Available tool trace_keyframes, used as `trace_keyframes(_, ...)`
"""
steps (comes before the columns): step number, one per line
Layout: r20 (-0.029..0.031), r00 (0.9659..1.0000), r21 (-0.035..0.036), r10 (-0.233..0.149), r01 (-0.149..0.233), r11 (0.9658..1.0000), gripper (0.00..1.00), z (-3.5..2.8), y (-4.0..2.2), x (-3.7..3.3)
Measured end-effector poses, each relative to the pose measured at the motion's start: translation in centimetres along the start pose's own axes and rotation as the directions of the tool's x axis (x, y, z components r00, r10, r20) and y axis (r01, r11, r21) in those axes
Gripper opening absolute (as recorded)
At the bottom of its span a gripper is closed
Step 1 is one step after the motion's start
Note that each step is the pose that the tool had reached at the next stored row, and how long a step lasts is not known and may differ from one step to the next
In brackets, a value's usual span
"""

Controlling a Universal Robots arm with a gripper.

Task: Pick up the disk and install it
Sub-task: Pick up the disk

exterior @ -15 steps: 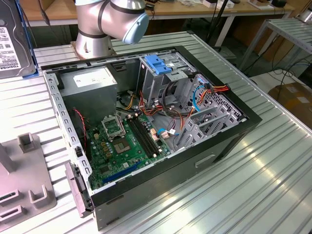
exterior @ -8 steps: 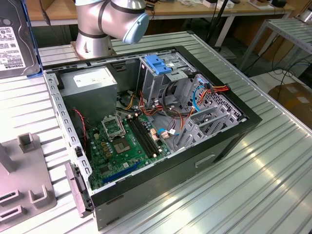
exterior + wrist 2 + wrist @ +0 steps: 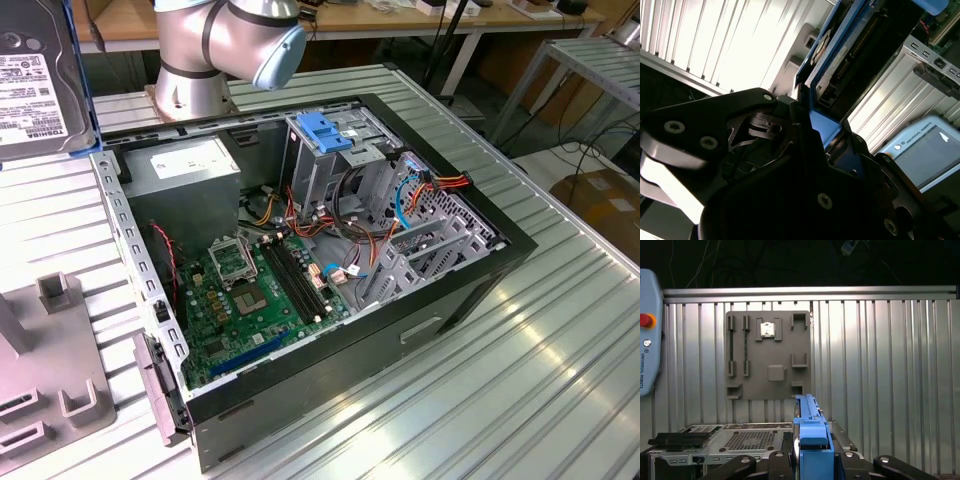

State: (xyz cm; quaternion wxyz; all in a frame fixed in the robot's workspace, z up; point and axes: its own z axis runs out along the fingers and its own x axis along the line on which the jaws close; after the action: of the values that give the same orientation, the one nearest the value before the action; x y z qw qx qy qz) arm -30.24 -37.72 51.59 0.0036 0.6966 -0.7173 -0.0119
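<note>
The disk (image 3: 35,80) hangs in the air at the exterior view's upper left, its white black-printed label facing the camera and a blue frame along its edge. It is off to the side of the open computer case (image 3: 515,245), above the ribbed table. In the first wrist view the disk (image 3: 810,422) is edge-on, a blue strip clamped between the black fingers of my gripper (image 3: 812,457). In the second wrist view my gripper (image 3: 822,135) is shut on the blue edge of the disk (image 3: 840,55).
Inside the case stand a tall grey drive cage with a blue handle (image 3: 325,135), a grey power supply box (image 3: 185,165) and a green motherboard (image 3: 255,300). A grey fixture plate (image 3: 767,355) lies on the table beside the case. A teach pendant (image 3: 647,330) lies nearby.
</note>
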Motion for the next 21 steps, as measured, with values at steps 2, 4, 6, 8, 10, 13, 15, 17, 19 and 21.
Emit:
trace_keyframes(2, 0.0, 1.0, 0.0, 0.0, 0.0, 1.0, 0.37, -0.01, -0.3, -0.01)
trace_keyframes(4, 0.0, 1.0, 0.0, 0.0, 0.0, 1.0, 0.37, -0.02, -0.67, -0.02)
trace_keyframes(6, 0.0, 1.0, -0.0001, 0.0, 0.0, 1.0, 0.37, -0.02, -0.96, -0.03)
trace_keyframes(8, 0.0, 1.0, 0.0, 0.0, 0.0, 1.0, 0.37, -0.03, -1.2, -0.04)
trace_keyframes(10, -0.0001, 1.0, -0.0001, 0.0, 0.0, 1.0, 0.37, -0.04, -1.41, -0.04)
trace_keyframes(13, 0.0, 1.0, 0.0, 0.0, 0.0, 1.0, 0.37, -0.04, -1.73, -0.05)
trace_keyframes(15, 0.0, 1.0, 0.0, 0.0, 0.0, 1.0, 0.37, -0.04, -1.94, -0.06)
trace_keyframes(17, 0.0, 1.0, 0.0, 0.0, 0.0, 1.0, 0.37, -0.05, -2.18, -0.07)
trace_keyframes(19, -0.0001, 1.0, -0.0001, 0.0, 0.0, 1.0, 0.37, -0.06, -2.43, -0.07)
trace_keyframes(21, 0.0, 1.0, 0.0, 0.0, 0.0, 1.0, 0.37, -0.06, -2.66, -0.08)
